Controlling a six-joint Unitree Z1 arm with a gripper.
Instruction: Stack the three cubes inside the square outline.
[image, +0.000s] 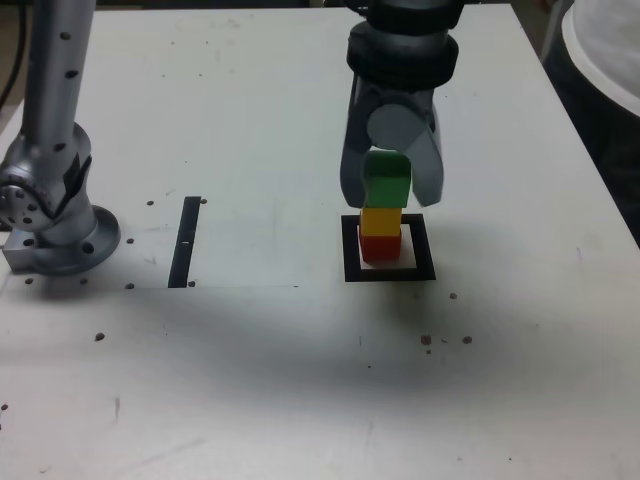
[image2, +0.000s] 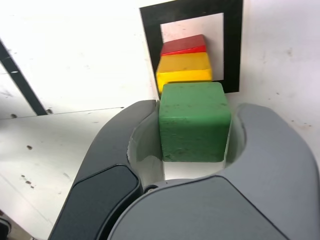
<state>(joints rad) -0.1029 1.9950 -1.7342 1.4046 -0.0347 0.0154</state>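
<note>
- The red cube (image: 377, 248) rests on the pale centre of the square outline (image: 350, 250), which lies on the white table (image: 300, 380).
- The yellow cube (image: 381, 220) sits directly on the red cube.
- The green cube (image: 386, 180) is on top of the yellow cube, completing a three-high stack; in the wrist view it (image2: 194, 121) appears slightly offset from the two cubes beneath it.
- The gripper (image: 390, 195) points down over the stack, one jaw on each side of the green cube.
- Jaw state: the wrist view shows the green cube between the jaws (image2: 194, 125), but it cannot be determined whether they grip it or stand just clear of its sides.
- A thin black strip (image: 185, 242) lies on the table toward the exterior view's left, beside the arm's base (image: 60, 235).
</note>
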